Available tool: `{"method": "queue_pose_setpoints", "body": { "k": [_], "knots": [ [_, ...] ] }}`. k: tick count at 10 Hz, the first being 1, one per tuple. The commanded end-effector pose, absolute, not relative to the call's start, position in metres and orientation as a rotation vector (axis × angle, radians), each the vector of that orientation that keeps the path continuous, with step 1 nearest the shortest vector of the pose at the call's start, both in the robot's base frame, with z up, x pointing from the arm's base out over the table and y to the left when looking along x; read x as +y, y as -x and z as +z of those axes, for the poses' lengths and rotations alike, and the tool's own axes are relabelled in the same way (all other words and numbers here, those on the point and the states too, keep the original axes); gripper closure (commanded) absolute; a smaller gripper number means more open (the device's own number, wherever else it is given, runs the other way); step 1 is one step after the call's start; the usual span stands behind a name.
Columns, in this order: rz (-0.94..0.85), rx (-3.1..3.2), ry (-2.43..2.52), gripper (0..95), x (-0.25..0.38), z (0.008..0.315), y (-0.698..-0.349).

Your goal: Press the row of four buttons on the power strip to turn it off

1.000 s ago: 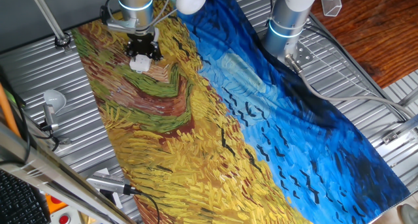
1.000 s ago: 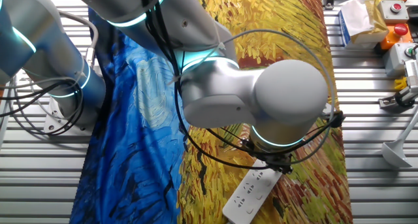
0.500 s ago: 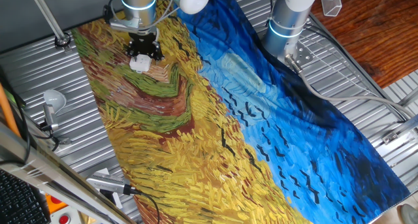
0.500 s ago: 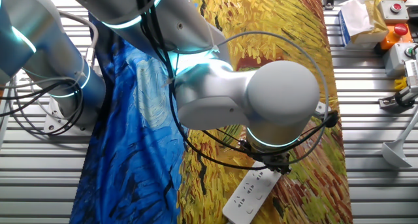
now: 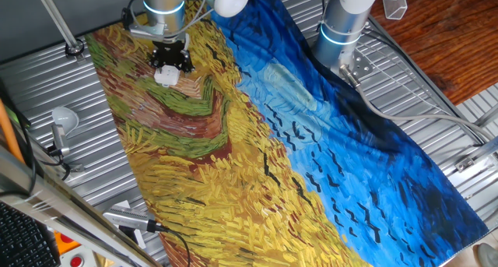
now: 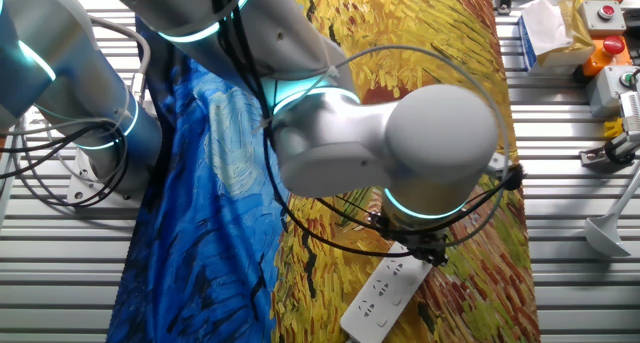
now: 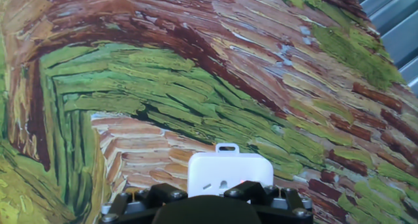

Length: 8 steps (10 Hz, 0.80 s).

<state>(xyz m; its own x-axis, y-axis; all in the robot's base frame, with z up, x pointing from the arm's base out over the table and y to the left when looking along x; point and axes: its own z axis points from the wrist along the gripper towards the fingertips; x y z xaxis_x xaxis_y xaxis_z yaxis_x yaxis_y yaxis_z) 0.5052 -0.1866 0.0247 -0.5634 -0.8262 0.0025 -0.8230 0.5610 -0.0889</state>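
Note:
The white power strip (image 6: 385, 295) lies on the yellow part of the painted cloth, its near end sticking out from under the arm. In one fixed view only its white end (image 5: 166, 76) shows below the black gripper (image 5: 170, 61). The hand view looks down at the strip's rounded end (image 7: 228, 172), with a small red light on it just above the gripper (image 7: 208, 194). The gripper hovers directly over the strip, and the arm's wrist (image 6: 430, 173) hides its fingers. I cannot make out the four buttons, nor any gap between the fingertips.
A painted cloth (image 5: 311, 166) covers the slatted metal table. A second arm's base (image 5: 342, 26) stands at the back. A grey metal tool with black cord (image 5: 128, 219) lies near the front left. Boxes with red buttons (image 6: 600, 28) sit at the far corner.
The arm's wrist swayed slightly left and back over the strip. The gripper stays above the same end of the power strip, which has not moved.

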Motion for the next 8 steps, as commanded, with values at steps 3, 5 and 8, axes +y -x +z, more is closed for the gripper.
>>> {"method": "queue_pose_setpoints", "body": {
  "k": [3,5,8],
  "knots": [
    [-0.113,2.744,1.482,19.0,-0.200,0.064,-0.483],
    [-0.120,2.742,1.493,19.0,-0.213,0.071,-0.469],
    [-0.143,2.745,1.524,19.0,-0.240,0.078,-0.450]
  ]
}}
